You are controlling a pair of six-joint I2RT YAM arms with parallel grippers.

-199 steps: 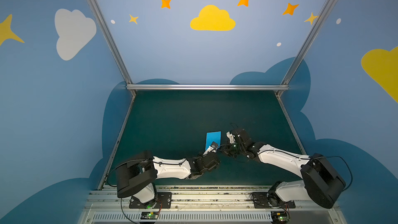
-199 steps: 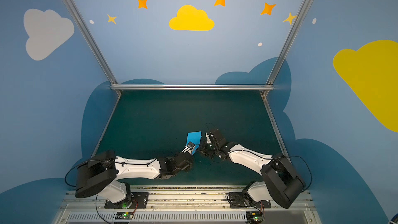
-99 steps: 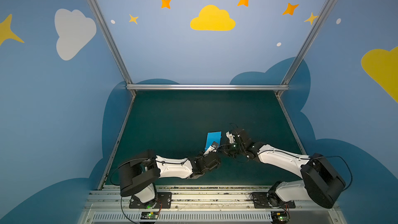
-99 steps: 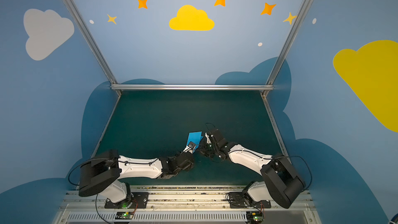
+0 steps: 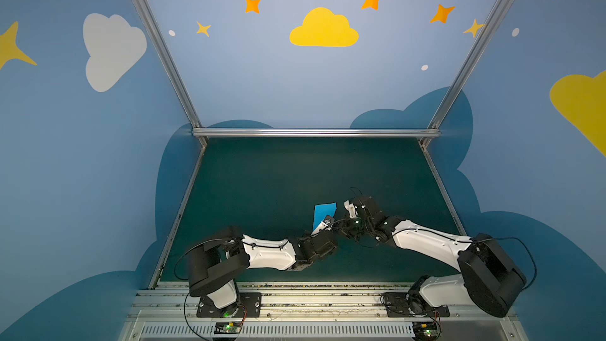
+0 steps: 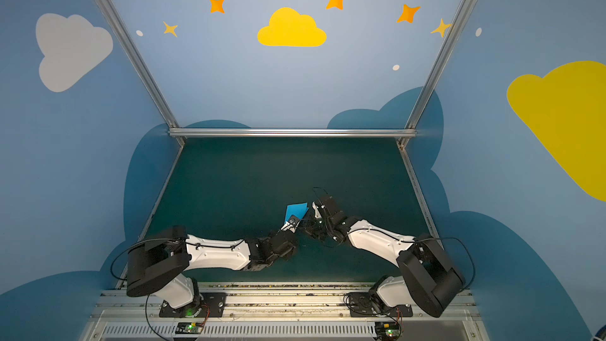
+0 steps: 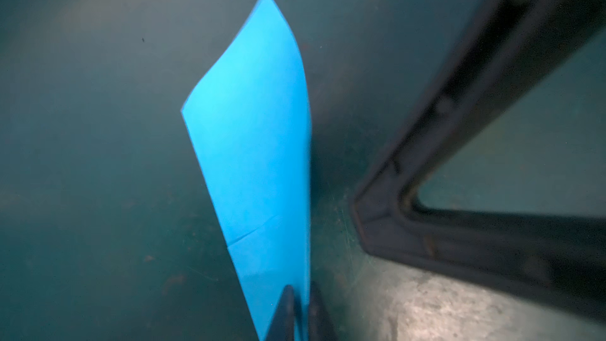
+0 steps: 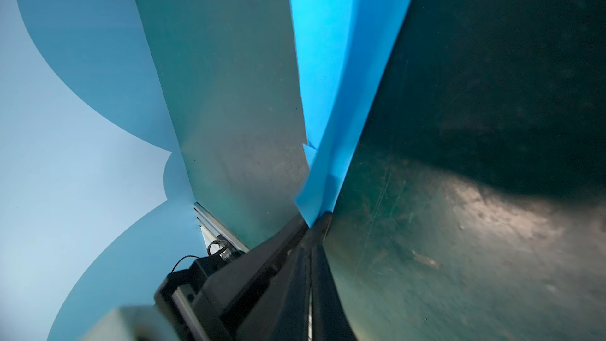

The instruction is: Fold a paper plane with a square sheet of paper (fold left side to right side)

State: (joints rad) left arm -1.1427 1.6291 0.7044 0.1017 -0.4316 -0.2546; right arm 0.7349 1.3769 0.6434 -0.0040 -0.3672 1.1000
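Blue paper, doubled over, is held up over the green mat at mid-table — left gripper and right gripper each clamped on its near end — so the left-to-right fold looks in hand; next probably: lay it flat, press the crease.

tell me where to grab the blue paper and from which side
Pinch the folded blue paper at its near end, coming from the robot's side: that end seems raised off the mat, and the left gripper and right gripper are both shut on it there.
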